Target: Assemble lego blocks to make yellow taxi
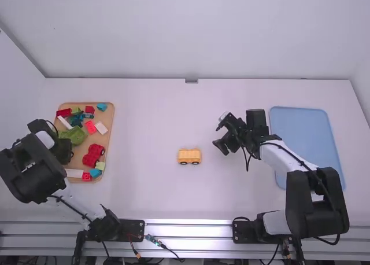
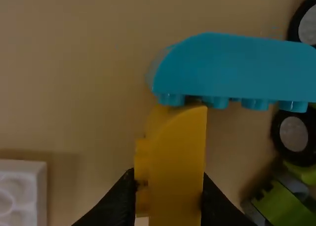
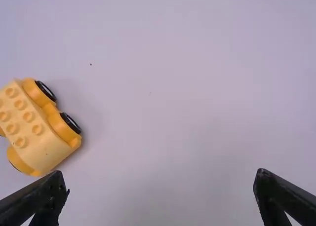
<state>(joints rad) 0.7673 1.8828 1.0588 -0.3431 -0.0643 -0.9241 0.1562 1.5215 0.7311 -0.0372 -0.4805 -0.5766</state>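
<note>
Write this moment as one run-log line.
Left gripper: shut on curved yellow plastic block | right gripper: open | yellow wheeled brick base: on white table, studs bare

Robotics lab: 2 rail-mounted arms [image 1: 317, 210].

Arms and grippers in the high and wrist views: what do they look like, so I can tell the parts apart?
The left arm and right arm match: white links, bulky black joints, thin black cables looping along them. The left gripper and right gripper each have two black fingers; the right one's taper toward the tips.
</note>
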